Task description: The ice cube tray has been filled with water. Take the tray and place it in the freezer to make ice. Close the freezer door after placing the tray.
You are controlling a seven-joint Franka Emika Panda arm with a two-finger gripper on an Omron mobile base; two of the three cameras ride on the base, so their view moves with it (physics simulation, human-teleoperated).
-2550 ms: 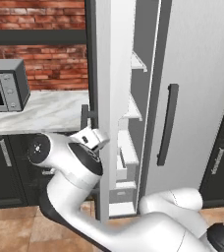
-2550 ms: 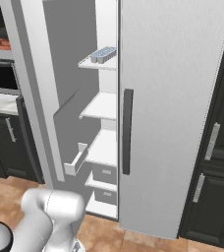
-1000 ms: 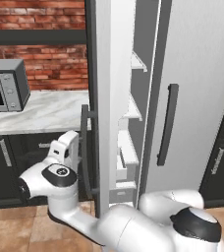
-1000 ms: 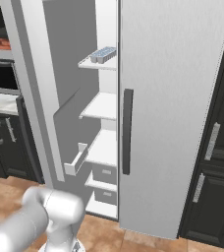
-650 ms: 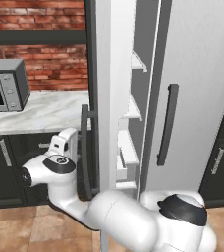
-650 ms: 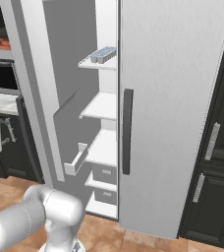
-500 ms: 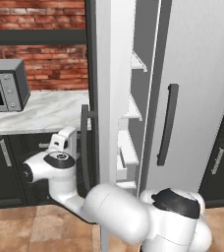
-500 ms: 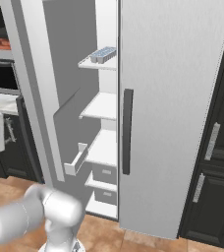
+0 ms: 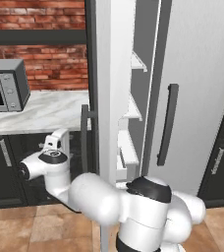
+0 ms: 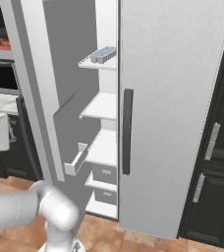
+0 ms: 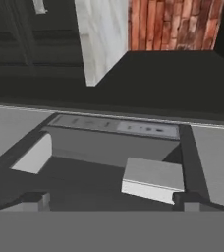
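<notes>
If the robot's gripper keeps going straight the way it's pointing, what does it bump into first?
Probably the dark dispenser panel on the outside of the open freezer door. The hand view looks straight into that recess, between the open gripper fingertips. How far off it is, I can't tell.

A rendered home kitchen: a tall light grey two-door fridge (image 10: pixel 178 98) stands with its freezer door (image 9: pixel 109 74) swung open, baring white shelves (image 10: pixel 101 106) and an ice cube tray (image 10: pixel 102 54) on the top one. A red brick wall (image 9: pixel 40 54) backs a pale marble countertop (image 9: pixel 40 110) that carries a grey microwave (image 9: pixel 6 86). Dark cabinets (image 10: pixel 212 157) with metal bar handles flank the fridge, above a terracotta tile floor (image 10: pixel 148 238).
</notes>
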